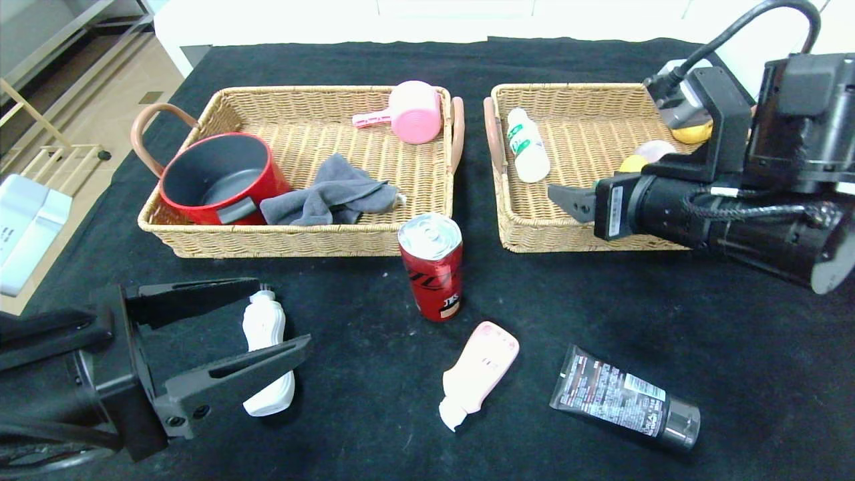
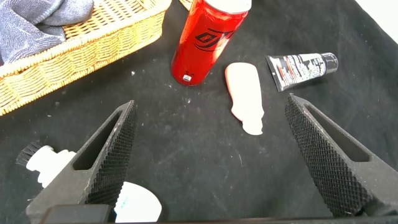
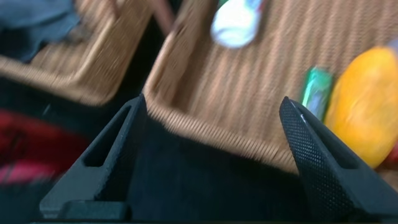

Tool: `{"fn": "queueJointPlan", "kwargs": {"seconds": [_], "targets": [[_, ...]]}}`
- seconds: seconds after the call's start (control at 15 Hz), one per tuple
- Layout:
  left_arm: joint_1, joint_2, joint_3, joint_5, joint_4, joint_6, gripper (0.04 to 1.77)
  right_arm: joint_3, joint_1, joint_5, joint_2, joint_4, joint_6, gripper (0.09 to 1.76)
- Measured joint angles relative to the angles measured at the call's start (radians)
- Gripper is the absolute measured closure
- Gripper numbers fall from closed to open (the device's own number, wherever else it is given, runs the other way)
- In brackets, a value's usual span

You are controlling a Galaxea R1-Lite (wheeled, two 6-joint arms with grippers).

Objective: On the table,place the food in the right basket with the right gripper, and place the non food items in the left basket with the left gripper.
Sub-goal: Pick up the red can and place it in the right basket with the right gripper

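Sorting food right, other items left

Hovering over the right basket (image 1: 534, 230)'s front rim, the right tool (image 1: 568, 200) stands open and empty; the small white bottle (image 1: 528, 145) lies inside. The red can (image 1: 431, 265) waits mid-table (image 1: 735, 347). The left tool (image 1: 264, 327), open, has one finger over the white curvy bottle (image 1: 266, 354) near the front-left edge. It should close on the bottle's middle, then lift straight.

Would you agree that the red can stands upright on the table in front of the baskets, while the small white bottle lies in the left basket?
Not quite: the head view shows the small white bottle lying in the right basket. The red can does stand upright on the table.
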Motion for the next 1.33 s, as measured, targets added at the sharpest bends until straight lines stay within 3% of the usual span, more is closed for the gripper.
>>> {"fn": "queueJointPlan", "kwargs": {"seconds": [0.2, 0.4, 0.8, 1.33], "targets": [[0.001, -0.002, -0.001, 0.001, 0.000, 0.001, 0.09, 0.180, 0.076, 0.051, -0.105, -0.006, -0.008, 0.23], [0.004, 0.000, -0.003, 0.000, 0.000, 0.003, 0.09, 0.254, 0.194, 0.068, -0.154, -0.014, -0.027, 0.20], [0.045, -0.004, -0.024, 0.001, 0.001, 0.004, 0.09, 0.261, 0.319, 0.033, -0.059, -0.151, -0.063, 0.17], [0.048, -0.016, -0.026, 0.000, 0.001, 0.004, 0.09, 0.191, 0.360, -0.063, 0.114, -0.254, -0.097, 0.15]]}}
